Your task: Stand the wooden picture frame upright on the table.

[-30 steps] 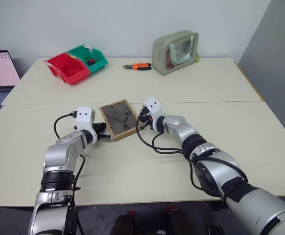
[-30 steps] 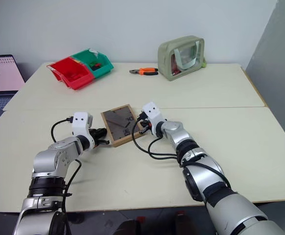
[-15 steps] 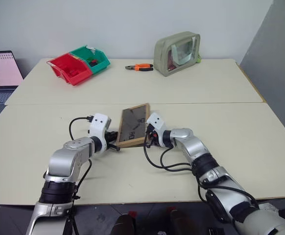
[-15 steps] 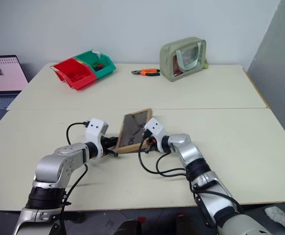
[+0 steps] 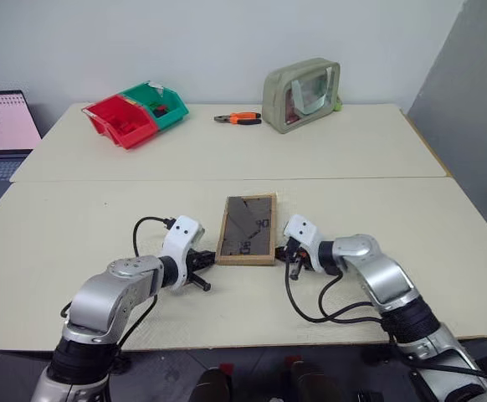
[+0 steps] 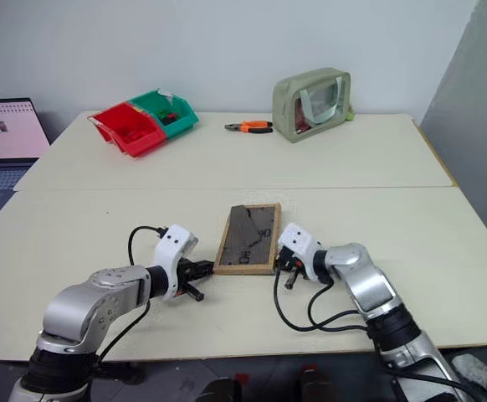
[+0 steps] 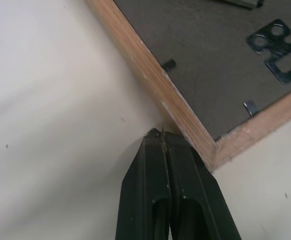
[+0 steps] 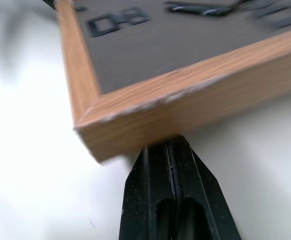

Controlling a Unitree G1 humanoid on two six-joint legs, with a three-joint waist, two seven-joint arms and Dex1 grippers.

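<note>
I see the wooden picture frame (image 5: 246, 229) near the front middle of the worktop (image 5: 444, 251), just this side of the seam, its dark grey back with the clips facing up; I cannot tell whether it lies quite flat. My left gripper (image 7: 161, 136) has its jaws pressed fully together, holding nothing, tips right at the frame's near left corner. My right gripper (image 8: 171, 145) is likewise closed and empty, tips against the near right corner's wooden edge.
</note>
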